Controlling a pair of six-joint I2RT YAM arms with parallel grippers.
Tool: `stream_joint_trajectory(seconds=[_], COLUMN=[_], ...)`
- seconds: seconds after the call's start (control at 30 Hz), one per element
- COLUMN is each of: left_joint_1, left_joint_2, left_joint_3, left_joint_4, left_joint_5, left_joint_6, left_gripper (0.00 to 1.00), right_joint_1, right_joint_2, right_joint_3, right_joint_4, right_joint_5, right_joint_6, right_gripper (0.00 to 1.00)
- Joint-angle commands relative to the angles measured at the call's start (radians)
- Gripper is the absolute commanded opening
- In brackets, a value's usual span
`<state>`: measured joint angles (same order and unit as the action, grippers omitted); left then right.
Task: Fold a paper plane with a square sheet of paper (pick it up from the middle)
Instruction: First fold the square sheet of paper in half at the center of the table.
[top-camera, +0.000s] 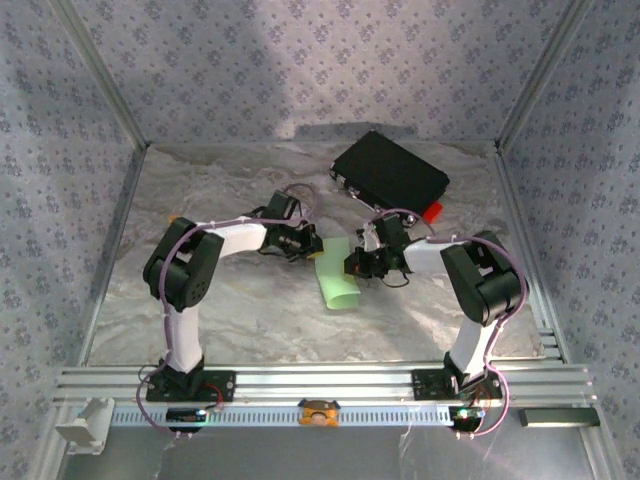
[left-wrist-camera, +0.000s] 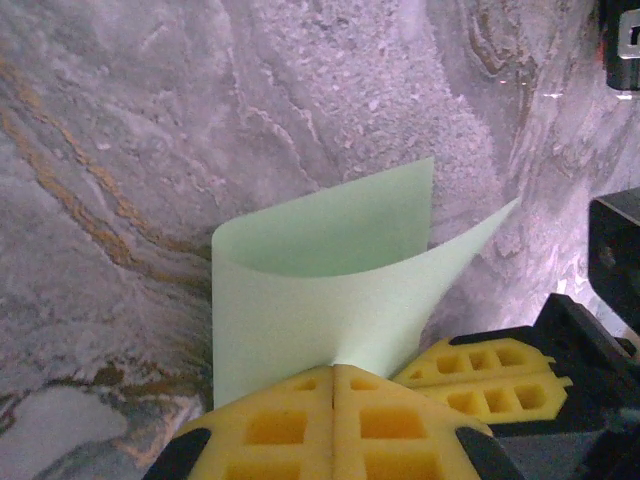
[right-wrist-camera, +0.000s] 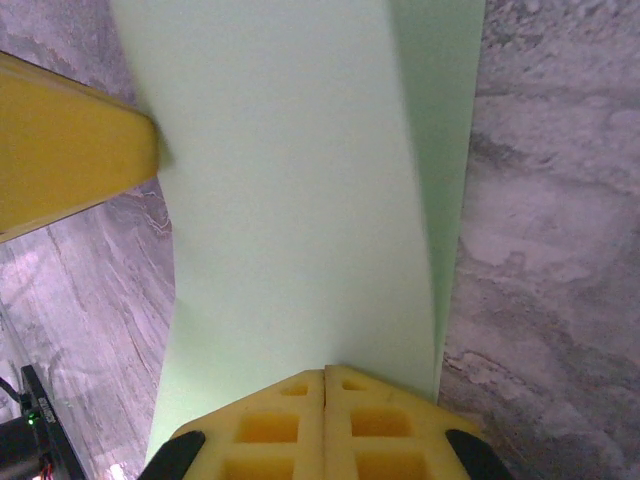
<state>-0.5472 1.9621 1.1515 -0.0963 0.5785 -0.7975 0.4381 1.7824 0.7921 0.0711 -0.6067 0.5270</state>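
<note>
The square sheet of paper is pale green and hangs between my two grippers over the middle of the table, bent into a loose curve. In the left wrist view the sheet curls like an open cone, and my left gripper is shut on its near edge. The right gripper's yellow fingers sit just to the right of it. In the right wrist view the sheet stretches away from my right gripper, which is shut on its edge, with a left finger touching the paper's far left side.
A black rectangular case lies at the back right of the marble table, with a small red tab by its near corner. Patterned walls close in on the sides and back. An aluminium rail runs along the front.
</note>
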Motion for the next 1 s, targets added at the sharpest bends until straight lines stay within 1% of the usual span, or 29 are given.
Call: stream_joint_trajectory(seconds=[0.0, 0.1, 0.17, 0.3, 0.47, 0.6, 0.67, 0.77, 0.97], left_joint_1=[0.006, 0.014, 0.019, 0.024, 0.023, 0.025, 0.027, 0.034, 0.067], left_joint_2=[0.047, 0.059, 0.066, 0.024, 0.014, 0.055, 0.076, 0.100, 0.126], left_joint_3=[0.004, -0.010, -0.017, 0.002, 0.071, 0.105, 0.104, 0.103, 0.084], left_joint_4=[-0.001, -0.029, -0.033, -0.042, -0.059, -0.114, -0.113, -0.116, -0.052], left_joint_5=[0.022, -0.025, -0.037, -0.030, 0.020, 0.059, 0.070, 0.046, 0.036], left_joint_6=[0.004, 0.035, 0.045, 0.047, 0.064, 0.109, 0.113, 0.120, 0.097], left_gripper=[0.01, 0.02, 0.02, 0.03, 0.04, 0.04, 0.04, 0.04, 0.04], right_joint_1=[-0.008, -0.008, -0.009, -0.014, -0.017, -0.019, -0.020, -0.021, -0.020], right_joint_2=[0.032, 0.029, 0.029, 0.027, 0.029, 0.026, 0.029, 0.029, 0.028], right_joint_3=[-0.050, -0.051, -0.051, -0.055, -0.051, -0.054, -0.056, -0.054, -0.058], right_joint_4=[-0.132, -0.134, -0.133, -0.127, -0.128, -0.128, -0.123, -0.123, -0.123], right_joint_5=[0.088, 0.090, 0.088, 0.086, 0.076, 0.076, 0.073, 0.074, 0.073], right_joint_6=[0.002, 0.002, 0.002, 0.004, 0.002, 0.002, 0.003, 0.004, 0.003], right_gripper=[0.00, 0.00, 0.00, 0.00, 0.00, 0.00, 0.00, 0.00, 0.00])
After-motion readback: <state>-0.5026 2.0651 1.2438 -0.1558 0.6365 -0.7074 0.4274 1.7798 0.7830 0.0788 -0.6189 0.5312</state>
